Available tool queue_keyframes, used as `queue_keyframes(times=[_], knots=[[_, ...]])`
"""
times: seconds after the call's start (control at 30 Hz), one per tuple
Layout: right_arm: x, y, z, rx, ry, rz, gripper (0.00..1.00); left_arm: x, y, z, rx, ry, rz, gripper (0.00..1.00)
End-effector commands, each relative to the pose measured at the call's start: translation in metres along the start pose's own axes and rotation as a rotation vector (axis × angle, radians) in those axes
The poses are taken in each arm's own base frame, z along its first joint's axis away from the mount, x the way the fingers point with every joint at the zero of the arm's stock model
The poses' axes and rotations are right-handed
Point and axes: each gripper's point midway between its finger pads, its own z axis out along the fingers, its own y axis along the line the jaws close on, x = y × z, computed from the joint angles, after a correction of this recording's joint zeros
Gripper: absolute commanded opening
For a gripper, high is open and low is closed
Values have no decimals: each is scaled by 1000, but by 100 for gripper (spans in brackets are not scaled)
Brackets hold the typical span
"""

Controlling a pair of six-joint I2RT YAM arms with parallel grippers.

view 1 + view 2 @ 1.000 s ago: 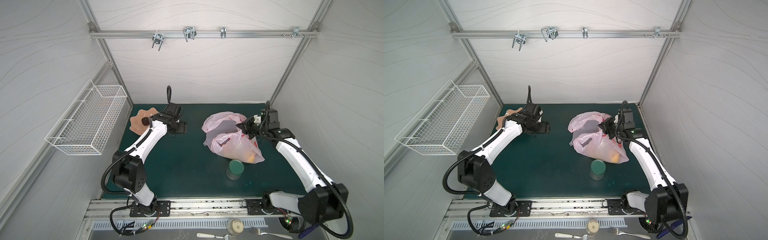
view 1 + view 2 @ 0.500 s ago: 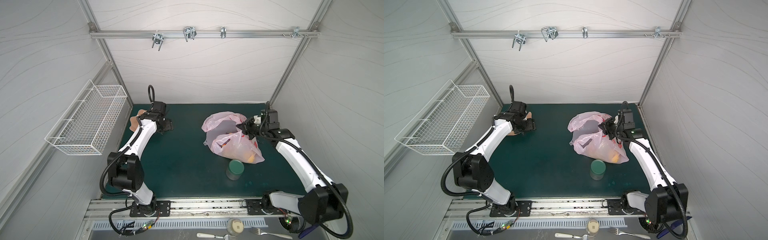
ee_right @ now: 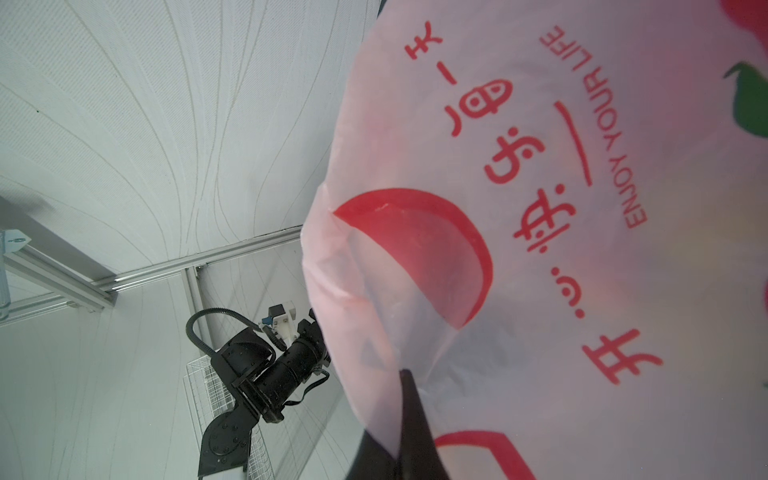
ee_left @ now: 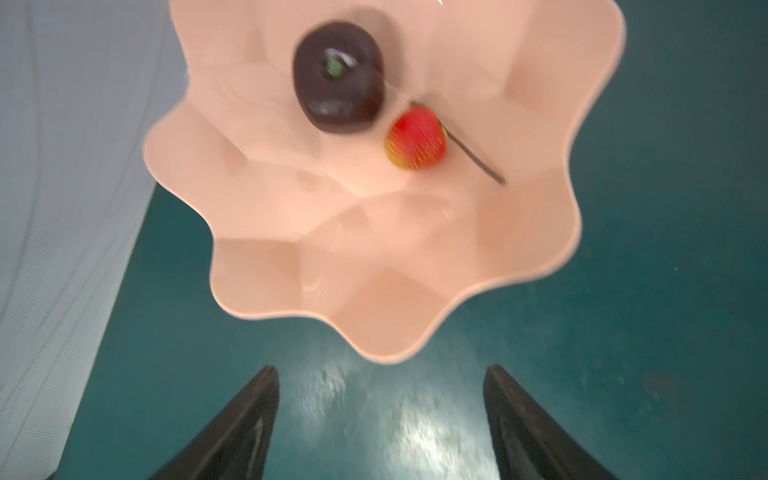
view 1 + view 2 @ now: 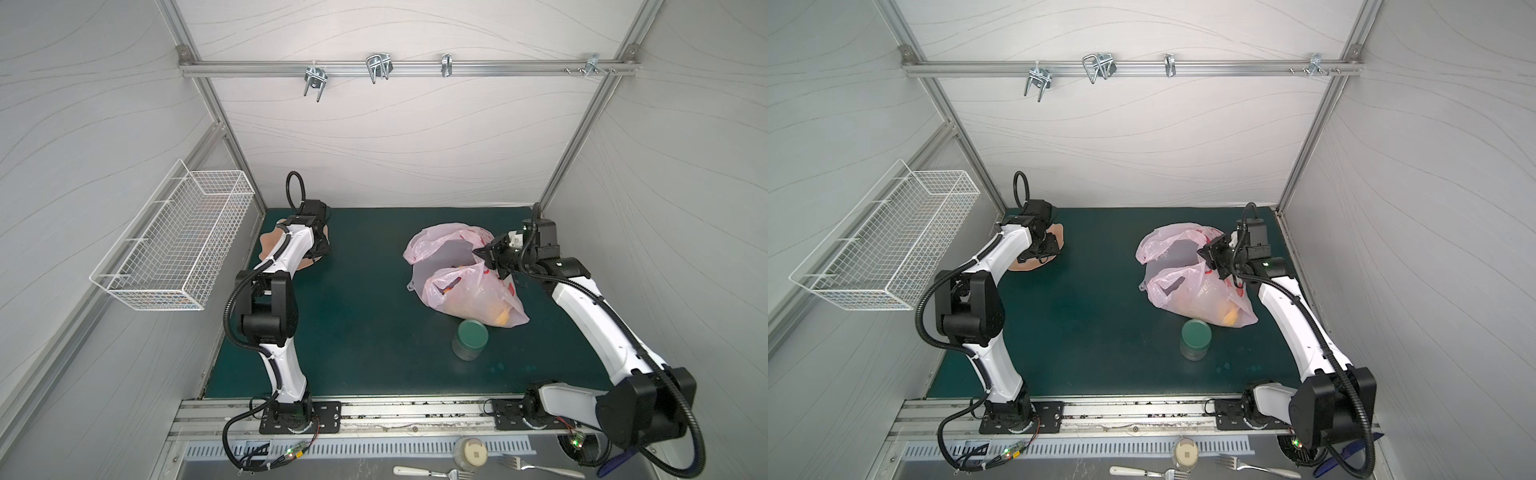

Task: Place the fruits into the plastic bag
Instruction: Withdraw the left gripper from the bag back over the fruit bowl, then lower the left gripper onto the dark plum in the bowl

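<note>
Plastic bag (image 5: 465,291): lies on its side on the right half of the green mat (image 5: 365,332), well apart from the peach dish (image 5: 268,245).
Bag axis: in both top views it runs from the two handle loops at the far end to the closed bottom at the near right. The mouth gapes toward the left arm's side.
Right gripper (image 5: 484,254): pinched tight on the bag's far edge. In the right wrist view the dark fingertips (image 3: 409,399) meet, with pink film between them.
Left gripper (image 4: 380,368): spread wide with nothing between the fingers, above the mat just beside the dish rim.
Dish contents: a dark brown round fruit (image 4: 338,79) sits stem end up, and a small red and yellow fruit sits just beside it.
Small fruit's stem: points away from the brown fruit toward the dish wall.
Inside the bag: a yellow-orange mass (image 5: 500,318) shows through the film at the bottom end. Which fruits these are cannot be told.
Hidden: the left arm covers most of the dish in both top views, and the left wrist view is blurred.
Jar (image 5: 471,334): green-lidded and upright, just beside the bag's bottom.
</note>
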Motion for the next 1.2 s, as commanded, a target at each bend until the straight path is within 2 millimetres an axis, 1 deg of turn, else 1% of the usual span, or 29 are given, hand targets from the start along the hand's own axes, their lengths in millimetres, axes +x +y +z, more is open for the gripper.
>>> queue_keyframes(times=[0.0, 0.3, 0.33, 0.37, 0.6, 0.77, 0.97, 1.1, 1.17], knots=[[-3, 3, -1, 10, -1, 0, 0, -33, 8, 6, -51, -76, -93, 79], [-7, 6, 4, 41, 11, -15, 0, -58, 15, 52, -100, -70, -191, 78], [-8, 6, 4, 46, 11, -16, 0, -57, 16, 58, -105, -62, -190, 78], [-8, 5, 4, 50, 10, -15, 0, -66, 15, 57, -102, -78, -196, 78], [-8, -2, 10, 80, 21, -1, 0, -76, 22, 84, -128, -78, -230, 77], [-8, -1, 15, 92, 24, -3, 0, -86, 27, 97, -145, -89, -243, 77], [-6, -4, 19, 109, 25, -3, 0, -95, 24, 110, -134, -94, -241, 76], [-4, -6, 20, 121, 23, -2, 0, -96, 24, 119, -132, -86, -246, 76], [-4, -7, 20, 125, 24, -3, 0, -97, 23, 122, -125, -87, -246, 74]])
